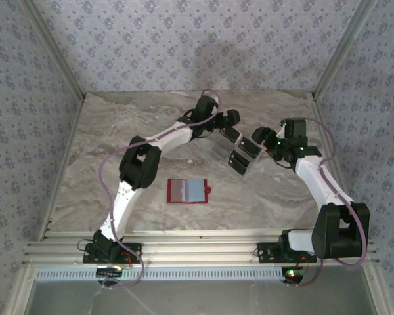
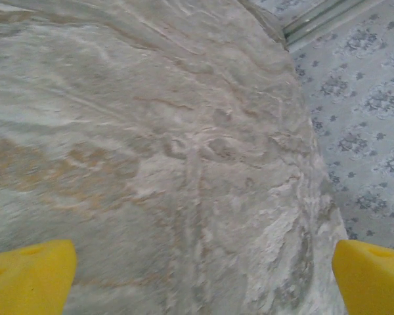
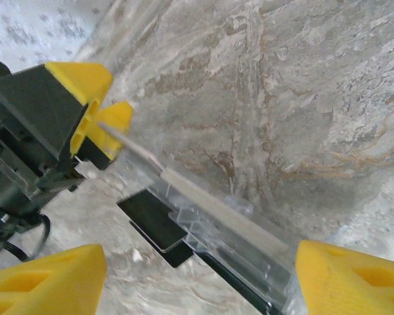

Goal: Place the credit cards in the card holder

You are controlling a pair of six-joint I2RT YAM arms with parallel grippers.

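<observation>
The card holder (image 1: 174,191) is a red wallet lying flat at the table's middle, with a pale grey and bluish panel on top. Farther back, a clear plastic case (image 1: 223,149) lies between my two grippers. Glossy black credit cards (image 3: 151,220) lie under and beside that case (image 3: 249,243), and a pale grey card edge (image 3: 210,205) runs along its top. My right gripper (image 3: 200,279) is open, its yellow fingertips (image 3: 46,279) spread either side of the case. My left gripper (image 2: 203,275) is open over bare table, and its yellow tips (image 3: 111,121) sit at the case's far end.
The marble-patterned table (image 1: 118,144) is walled by patterned panels at the back and both sides. The left arm (image 1: 164,138) arches over the middle-left, and the right arm (image 1: 318,180) runs along the right side. An aluminium rail (image 1: 197,246) lines the near edge.
</observation>
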